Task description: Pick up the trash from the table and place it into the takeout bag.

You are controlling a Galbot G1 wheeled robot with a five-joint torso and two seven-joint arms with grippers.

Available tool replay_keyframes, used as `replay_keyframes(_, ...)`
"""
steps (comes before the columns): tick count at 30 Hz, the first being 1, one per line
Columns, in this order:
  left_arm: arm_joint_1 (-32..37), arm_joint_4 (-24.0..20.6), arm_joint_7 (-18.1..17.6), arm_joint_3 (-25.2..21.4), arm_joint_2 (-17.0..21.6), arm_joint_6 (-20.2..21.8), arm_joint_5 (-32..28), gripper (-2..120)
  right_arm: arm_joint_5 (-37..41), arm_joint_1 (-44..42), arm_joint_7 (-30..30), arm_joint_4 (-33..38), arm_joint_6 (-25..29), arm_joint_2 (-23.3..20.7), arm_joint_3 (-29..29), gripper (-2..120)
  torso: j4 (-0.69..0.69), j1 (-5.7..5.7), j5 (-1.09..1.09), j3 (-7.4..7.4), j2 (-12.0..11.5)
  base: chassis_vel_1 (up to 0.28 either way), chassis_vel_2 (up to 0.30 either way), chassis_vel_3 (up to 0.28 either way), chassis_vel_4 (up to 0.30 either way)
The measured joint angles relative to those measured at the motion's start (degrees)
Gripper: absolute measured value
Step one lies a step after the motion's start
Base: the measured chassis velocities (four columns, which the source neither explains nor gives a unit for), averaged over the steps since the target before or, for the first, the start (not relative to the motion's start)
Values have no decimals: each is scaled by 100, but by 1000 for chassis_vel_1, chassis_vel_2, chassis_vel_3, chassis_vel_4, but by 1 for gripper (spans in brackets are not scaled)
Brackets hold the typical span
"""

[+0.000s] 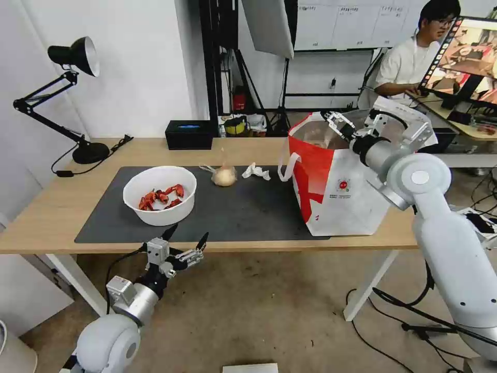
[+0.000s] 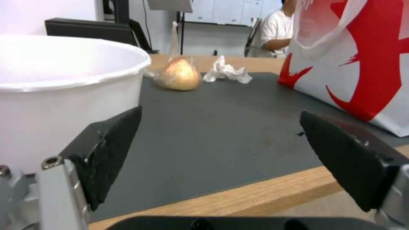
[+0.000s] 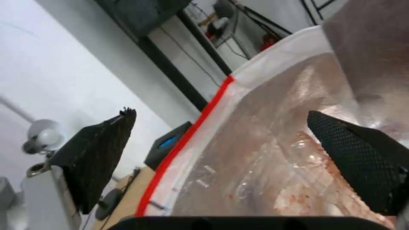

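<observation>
Head view: light-wood counter [image 1: 62,199] with a dark grey mat [image 1: 248,212]. On the mat, in a row: white bowl [image 1: 160,195] holding red crayfish shells [image 1: 161,197], small clear bag with a beige lump [image 1: 224,175], crumpled white tissue [image 1: 256,171], the last two close together. Takeout bag [image 1: 339,194] upright at the mat's right end, mouth gaping, probably stood that way to take drops from above. Right pincer [image 1: 336,122] poised over the bag's mouth, jaws parted, empty. Left pincer [image 1: 185,237] low, just before the counter's near edge and near the bowl, jaws spread wide and gripping nothing, pointing past the bowl's right side. Black tissue box [image 1: 189,134] at the far edge, desk lamp [image 1: 77,93] at far left.

Left wrist view: both black fingertips [image 2: 113,150] far apart, nothing between them. Bowl wall looming beside one fingertip, not touched. Beige-lump bag, tissue and red-and-white tote farther along the mat.

Right wrist view: black fingers [image 3: 100,153] wide apart above the silver foil lining [image 3: 273,150]. Clear hinged plastic tray with red scraps [image 3: 298,179] lying down inside the bag, so that piece of trash judged already delivered; bowl, small bag and tissue left on the counter.
</observation>
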Motion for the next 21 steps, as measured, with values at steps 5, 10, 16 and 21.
replay_keyframes(5,-14,0,0,-15,-5,-6,-2,100,0,-16,-245,116,16,-62,29,100,0,0,0,0,0,0,0,0,0)
replay_keyframes(10,-48,-3,-4,-36,-9,-73,-52,100,-142,-18,-956,495,50,-232,-43,100,0,0,-1,0,0,0,0,0,0)
replay_keyframes(16,-4,-3,-4,-110,-31,-141,-55,100,-660,-211,-1639,955,31,-408,-274,100,1,0,-1,0,0,0,0,0,0)
replay_keyframes(21,21,-3,-5,-254,-3,-165,-72,100,-1735,-722,-2358,1416,21,-650,-463,100,0,0,-1,0,0,0,0,0,0)
